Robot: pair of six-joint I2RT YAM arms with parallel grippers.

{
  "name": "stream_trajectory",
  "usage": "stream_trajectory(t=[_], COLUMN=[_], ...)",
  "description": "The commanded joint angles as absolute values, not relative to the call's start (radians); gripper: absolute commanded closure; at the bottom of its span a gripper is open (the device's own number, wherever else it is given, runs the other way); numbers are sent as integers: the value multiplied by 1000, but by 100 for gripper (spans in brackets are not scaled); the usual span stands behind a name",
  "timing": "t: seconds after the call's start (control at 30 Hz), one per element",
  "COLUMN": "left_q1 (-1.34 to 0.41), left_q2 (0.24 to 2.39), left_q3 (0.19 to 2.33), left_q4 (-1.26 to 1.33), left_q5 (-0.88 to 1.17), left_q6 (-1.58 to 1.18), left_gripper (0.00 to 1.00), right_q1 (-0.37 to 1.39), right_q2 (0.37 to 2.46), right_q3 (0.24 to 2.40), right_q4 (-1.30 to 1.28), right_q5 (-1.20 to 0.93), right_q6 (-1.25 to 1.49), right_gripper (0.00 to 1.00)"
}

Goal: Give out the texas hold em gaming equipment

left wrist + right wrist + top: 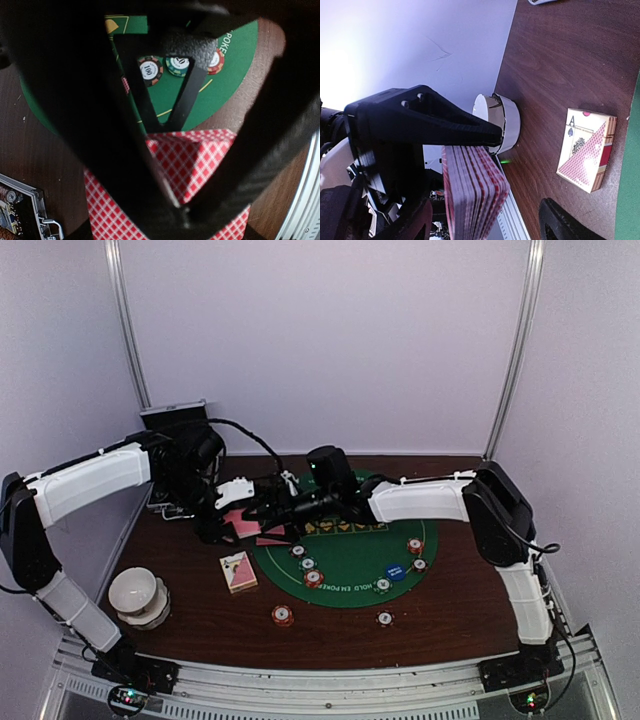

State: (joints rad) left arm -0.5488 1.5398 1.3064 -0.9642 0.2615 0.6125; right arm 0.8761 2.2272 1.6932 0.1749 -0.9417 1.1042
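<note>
My right gripper (pixel 520 172) (pixel 268 508) is open around a deck of pink-backed playing cards (pixel 475 195) edge-on in the air, its top edge against the upper finger (pixel 450 125). My left gripper (pixel 182 212) (pixel 218 520) holds the deck (pixel 245 526). Striped poker chips (pixel 307 564) and a blue button disc (pixel 396 571) lie on the green mat (pixel 350 540). Two more chips (pixel 283 615) lie on the wood in front of the mat.
A card box (pixel 238 571) (pixel 585 150) lies left of the mat. A white bowl (pixel 137 595) (pixel 500 120) stands at the front left. The black case (pixel 175 430) stands open at the back left, behind my left arm.
</note>
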Motion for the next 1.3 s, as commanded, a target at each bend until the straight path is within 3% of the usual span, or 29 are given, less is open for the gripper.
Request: stream_trajectory(t=[0.0, 0.4, 0.6, 0.93, 1.13, 1.27], left_q1=[-543, -543, -543, -543, -543, -543], left_q2=[1554, 1581, 1581, 1580, 1580, 1578], left_q3=[1349, 1389, 1390, 1384, 1379, 1379], left_q4=[-934, -935, -947, -947, -947, -947], left_q5=[286, 290, 290, 282, 279, 284], left_q6=[600, 595, 601, 607, 609, 610], left_gripper=[100, 100, 100, 100, 100, 100], right_q1=[896, 902, 886, 863, 861, 864], right_q2=[2265, 2327, 2313, 2253, 2237, 2236], right_q3=[1769, 1871, 1838, 1785, 1765, 1764], right_q4=[213, 61, 67, 85, 94, 121], right_q5=[-987, -1017, -1020, -1024, -1018, -1016], right_q6=[1127, 1076, 1082, 1081, 1085, 1105], right_gripper=[23, 25, 37, 46, 46, 38])
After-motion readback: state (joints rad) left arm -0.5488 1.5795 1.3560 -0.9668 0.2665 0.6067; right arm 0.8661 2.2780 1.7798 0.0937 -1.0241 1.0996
